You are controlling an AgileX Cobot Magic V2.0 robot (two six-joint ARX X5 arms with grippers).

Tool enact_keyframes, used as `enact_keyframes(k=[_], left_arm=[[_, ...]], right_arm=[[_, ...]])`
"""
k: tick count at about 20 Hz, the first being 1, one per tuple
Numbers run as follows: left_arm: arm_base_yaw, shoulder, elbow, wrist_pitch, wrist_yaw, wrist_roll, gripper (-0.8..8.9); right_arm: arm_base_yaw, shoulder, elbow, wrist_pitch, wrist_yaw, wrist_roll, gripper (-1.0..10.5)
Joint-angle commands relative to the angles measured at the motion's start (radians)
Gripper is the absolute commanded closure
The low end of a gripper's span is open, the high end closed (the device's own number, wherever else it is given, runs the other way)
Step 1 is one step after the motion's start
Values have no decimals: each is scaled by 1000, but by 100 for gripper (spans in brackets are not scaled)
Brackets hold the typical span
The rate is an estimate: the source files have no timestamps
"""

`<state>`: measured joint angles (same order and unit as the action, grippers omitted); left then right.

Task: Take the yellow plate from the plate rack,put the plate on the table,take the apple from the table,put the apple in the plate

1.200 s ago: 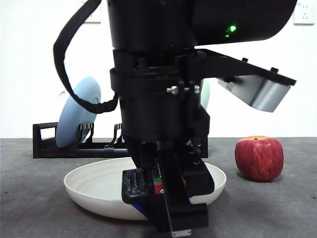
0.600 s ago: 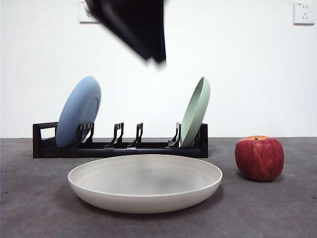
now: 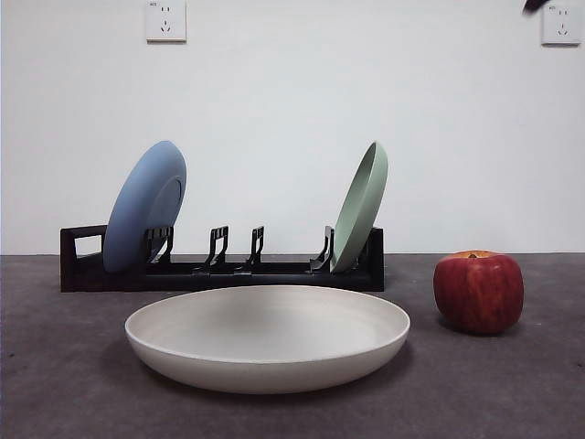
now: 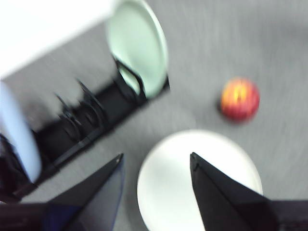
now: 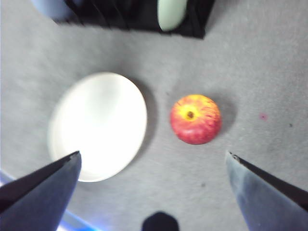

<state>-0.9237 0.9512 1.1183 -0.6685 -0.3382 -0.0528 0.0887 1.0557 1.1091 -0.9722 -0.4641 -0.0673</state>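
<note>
The yellow plate (image 3: 267, 336) lies empty and flat on the table (image 3: 64, 393), just in front of the plate rack (image 3: 219, 265), which holds two plates: a blue plate (image 3: 144, 206) at left, a pale green plate (image 3: 360, 206) at right. One apple (image 3: 478, 291) sits right of the yellow plate, apart from it. White wall (image 3: 274, 101) behind. The left gripper (image 4: 156, 166) and right gripper (image 5: 154, 159) hang above, jaws spread, grasping nothing.

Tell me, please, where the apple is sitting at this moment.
In the front view the apple stands on the table at the right, just beside the yellow plate without touching it, nearer the camera than the plate rack.
</note>
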Motion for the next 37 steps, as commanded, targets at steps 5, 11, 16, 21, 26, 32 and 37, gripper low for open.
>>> enact_keyframes(k=[5, 11, 16, 21, 26, 32, 37], left_arm=[[2, -222, -4, -95, -1, -141, 594], [2, -298, -4, -184, -2, -180, 594], [2, -293, -4, -204, -2, -180, 594], [2, -290, -4, -204, -2, -180, 594], [2, -290, -4, -206, -2, -179, 594], [2, -288, -4, -206, -2, -179, 594], [2, -288, -4, -210, -2, -179, 594]], right_arm=[[156, 222, 3, 135, 198, -3, 431], [225, 430, 3, 228, 297, 11, 370], [234, 509, 3, 248, 327, 11, 370], [234, 587, 3, 256, 327, 11, 370], [240, 623, 3, 279, 335, 23, 500], [240, 623, 3, 261, 333, 23, 962], [251, 585, 26, 267, 333, 42, 962]])
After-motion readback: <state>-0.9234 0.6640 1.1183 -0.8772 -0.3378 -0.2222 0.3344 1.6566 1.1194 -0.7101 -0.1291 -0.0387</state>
